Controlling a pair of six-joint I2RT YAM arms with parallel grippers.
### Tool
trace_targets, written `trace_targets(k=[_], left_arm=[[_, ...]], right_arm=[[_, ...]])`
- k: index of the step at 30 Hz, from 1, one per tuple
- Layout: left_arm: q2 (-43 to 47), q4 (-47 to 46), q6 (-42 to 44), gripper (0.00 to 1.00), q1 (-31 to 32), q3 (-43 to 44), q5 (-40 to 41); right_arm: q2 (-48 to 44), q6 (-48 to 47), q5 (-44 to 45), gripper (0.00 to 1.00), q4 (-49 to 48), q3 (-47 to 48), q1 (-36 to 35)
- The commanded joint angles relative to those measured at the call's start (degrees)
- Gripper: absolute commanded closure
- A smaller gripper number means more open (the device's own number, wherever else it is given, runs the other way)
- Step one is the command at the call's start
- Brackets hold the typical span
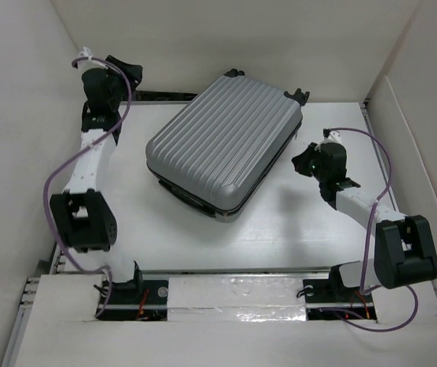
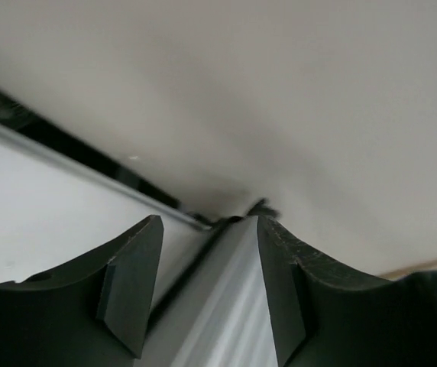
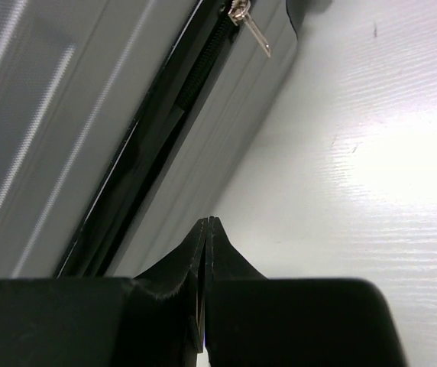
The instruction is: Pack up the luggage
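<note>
The silver-grey ribbed luggage (image 1: 222, 145) lies flat and closed on the white table, turned diagonally, wheels at its far end. My left gripper (image 1: 127, 74) is open and empty, raised near the back wall by the luggage's far-left corner; its wrist view shows a ribbed grey edge of the luggage (image 2: 218, 306) between the open fingers. My right gripper (image 1: 301, 163) is shut and empty, just right of the luggage's side. In the right wrist view the luggage's black zip seam (image 3: 138, 160) and a silver zip pull (image 3: 253, 29) lie ahead of the shut gripper (image 3: 208, 222).
White walls enclose the table on the left, back and right. Black spinner wheels (image 1: 298, 95) stick out at the luggage's far end. Bare white table (image 1: 295, 229) lies in front of and to the right of the luggage. The arm bases sit at the near edge.
</note>
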State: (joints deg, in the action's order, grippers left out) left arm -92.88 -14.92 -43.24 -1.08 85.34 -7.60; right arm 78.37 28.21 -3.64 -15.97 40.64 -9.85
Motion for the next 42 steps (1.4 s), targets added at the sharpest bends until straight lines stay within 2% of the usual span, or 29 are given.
trace_targets(k=[1, 2, 3, 7, 13, 16, 17, 22, 23, 24, 27, 35, 42], left_arm=[[-10.98, 15.86, 5.79, 0.5, -1.73, 9.38, -4.88], [-13.53, 18.41, 7.98, 0.49, -1.73, 12.89, -6.02], [-17.47, 20.09, 8.78, 0.49, -1.73, 13.7, -6.72], [-24.0, 20.9, 10.02, 0.47, -2.25, 14.42, -8.75], [-25.86, 16.59, 10.28, 0.46, -1.2, 9.24, -10.25], [-24.98, 11.51, 7.58, 0.46, -0.51, 4.15, -11.65], [-24.46, 8.97, 6.6, 0.46, -0.5, 0.04, -13.31], [-19.28, -3.26, 2.38, 0.47, 2.58, -11.93, -14.11], [-18.14, -5.8, 0.37, 0.47, 3.1, -17.35, -14.46], [-15.51, -10.96, -0.78, 0.47, 3.63, -20.01, -14.55], [-11.2, -17.58, -3.85, 0.48, 4.68, -29.07, -13.59], [1.46, -23.23, -3.52, 0.49, 9.25, -47.43, -5.42], [16.82, -25.34, -4.48, 0.49, 9.26, -60.18, -4.45]], right_arm=[[0.21, -1.14, 1.53, 0.99, -2.58, 1.28, -0.26], [0.29, -1.14, 1.7, 0.99, -2.58, 1.37, -0.26], [0.64, -1.14, 1.88, 0.99, -2.58, 1.63, -0.26], [1.7, -1.57, 2.06, 0.99, -1.88, 2.42, -0.79], [4.6, -1.93, 2.41, 0.99, -1.08, 4.09, -1.84], [6.88, -1.75, 2.41, 0.99, -1.26, 4.97, -3.07], [7.58, -1.66, 2.41, 0.99, -1.35, 6.02, -3.07], [13.12, -2.45, 2.67, 0.98, 0.05, 11.38, -6.15], [13.82, -2.45, 2.59, 0.98, 0.23, 12.26, -6.67], [14.7, -2.72, 1.89, 0.98, 0.23, 13.92, -6.68], [17.69, -3.16, -0.13, 0.97, -0.03, 17.35, -7.2], [25.33, -5.44, -10.41, 0.94, 3.92, 29.92, -6.68], [26.48, -4.13, -14.46, 0.86, 4.63, 32.04, -4.48]])
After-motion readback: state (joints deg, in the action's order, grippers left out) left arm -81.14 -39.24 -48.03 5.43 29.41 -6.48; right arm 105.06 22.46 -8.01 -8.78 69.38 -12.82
